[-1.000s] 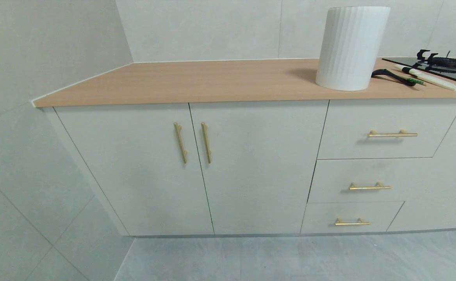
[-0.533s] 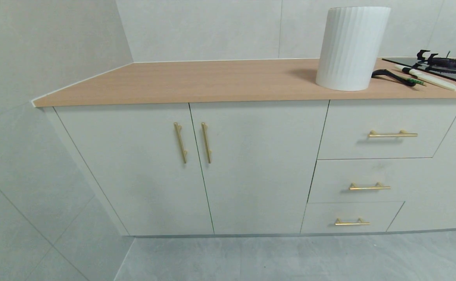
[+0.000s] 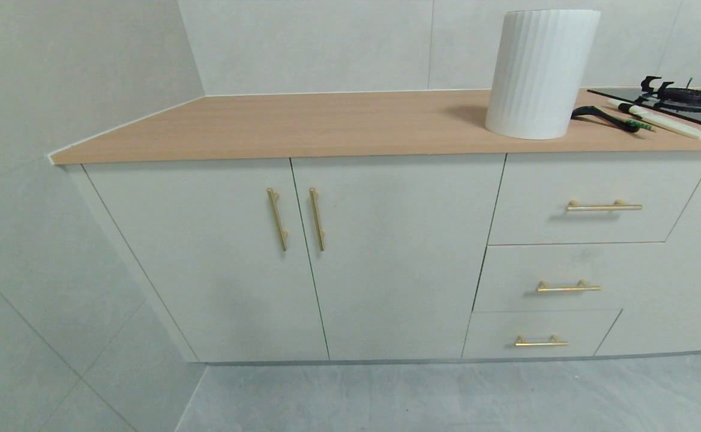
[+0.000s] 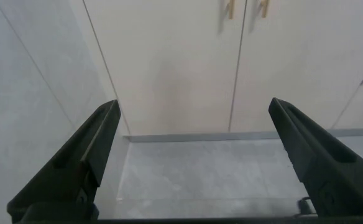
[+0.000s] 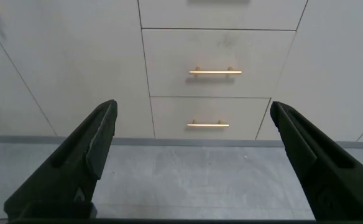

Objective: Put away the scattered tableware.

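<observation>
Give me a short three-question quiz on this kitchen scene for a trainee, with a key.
1. True or false: the left gripper and the right gripper are both open and empty.
2. The white ribbed container stands on: A the floor; B the countertop; C a shelf.
3. How many drawer handles show in the head view, to the right of the cabinet doors?
Key: 1 true; 2 B; 3 three.

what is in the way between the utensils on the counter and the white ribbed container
Nothing visible. The black utensil and the white utensil lie on the countertop close beside the white ribbed container, on its stove side, with nothing between them.
</observation>
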### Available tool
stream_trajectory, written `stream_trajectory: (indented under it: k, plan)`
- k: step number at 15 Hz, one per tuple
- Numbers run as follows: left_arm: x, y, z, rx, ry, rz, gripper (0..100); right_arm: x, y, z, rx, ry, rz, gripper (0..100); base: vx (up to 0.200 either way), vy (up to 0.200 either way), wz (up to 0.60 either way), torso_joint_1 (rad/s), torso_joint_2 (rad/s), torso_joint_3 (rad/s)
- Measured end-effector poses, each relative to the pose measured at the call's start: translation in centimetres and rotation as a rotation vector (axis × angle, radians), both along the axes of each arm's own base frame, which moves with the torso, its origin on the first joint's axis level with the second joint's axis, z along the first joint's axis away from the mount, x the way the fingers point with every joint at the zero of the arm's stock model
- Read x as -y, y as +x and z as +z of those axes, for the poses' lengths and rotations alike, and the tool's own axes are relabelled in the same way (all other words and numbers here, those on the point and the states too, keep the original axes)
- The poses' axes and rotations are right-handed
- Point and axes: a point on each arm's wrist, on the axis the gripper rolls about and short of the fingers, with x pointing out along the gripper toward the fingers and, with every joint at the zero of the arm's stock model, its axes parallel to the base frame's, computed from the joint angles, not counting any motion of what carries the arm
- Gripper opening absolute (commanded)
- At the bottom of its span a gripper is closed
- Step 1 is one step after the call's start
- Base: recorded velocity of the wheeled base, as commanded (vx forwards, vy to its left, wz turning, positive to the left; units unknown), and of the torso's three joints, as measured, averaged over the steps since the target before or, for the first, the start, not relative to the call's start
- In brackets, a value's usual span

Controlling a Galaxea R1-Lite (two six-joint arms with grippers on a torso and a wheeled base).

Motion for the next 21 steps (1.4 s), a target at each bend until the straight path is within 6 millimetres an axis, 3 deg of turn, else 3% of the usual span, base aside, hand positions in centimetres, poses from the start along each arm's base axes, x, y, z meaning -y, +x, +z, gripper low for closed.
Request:
stream_trajectory:
  k: [12,21]
  plan:
    - [0.0,0.01,-0.03,0.001,-0.025,0.0,100,-0.05,0.01,-0.04,-0.002,0.004,0.024,100,0.0,0.0,0.0,0.0,0.0,0.0]
    - [0.0,0.01,-0.03,0.001,-0.026,0.0,100,-0.05,0.01,-0.04,-0.003,0.006,0.024,100,0.0,-0.2,0.0,0.006,0.0,0.002]
